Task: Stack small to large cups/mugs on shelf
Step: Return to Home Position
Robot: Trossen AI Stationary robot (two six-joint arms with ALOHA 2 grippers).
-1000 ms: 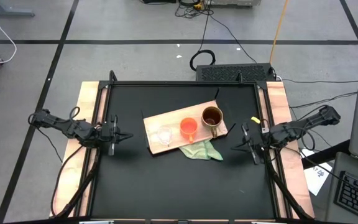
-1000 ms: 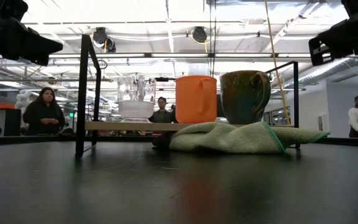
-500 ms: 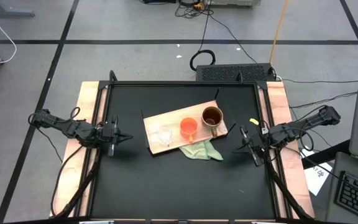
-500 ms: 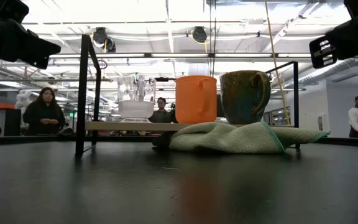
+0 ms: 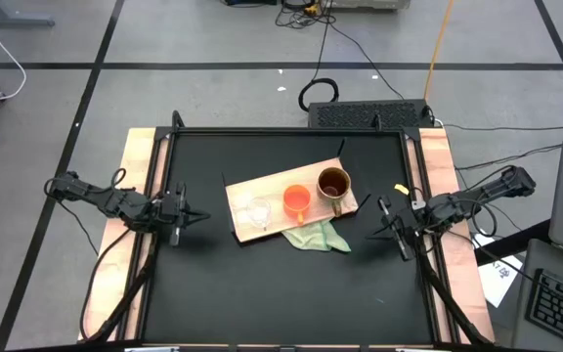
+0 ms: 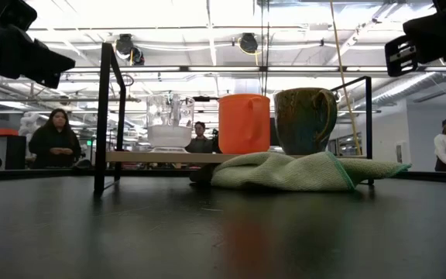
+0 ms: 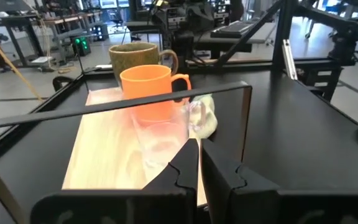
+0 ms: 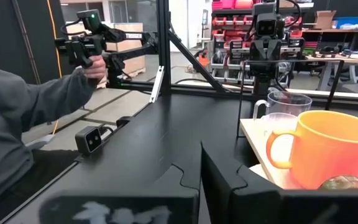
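The glass cup (image 5: pixel 258 210), orange mug (image 5: pixel 296 201) and olive mug (image 5: pixel 332 184) stand in a row, left to right, on the shelf (image 5: pixel 262 190) at the centre of the high view. The left hand (image 5: pixel 192 216), at middle left, and the right hand (image 5: pixel 372 231), right of centre, each have fingers drawn almost together and hold nothing. The shelf's lower right edge seems to rest on the green cloth (image 5: pixel 316 236). A careless arm swing over the desk (image 5: pixel 281 293) could rock the shelf and tip the glass.

Crumpled green cloth (image 5: pixel 317 237) on black table (image 5: pixel 262 284) — person (image 6: pixel 53 139) in room beyond, keyboard (image 5: pixel 561 305) alongside
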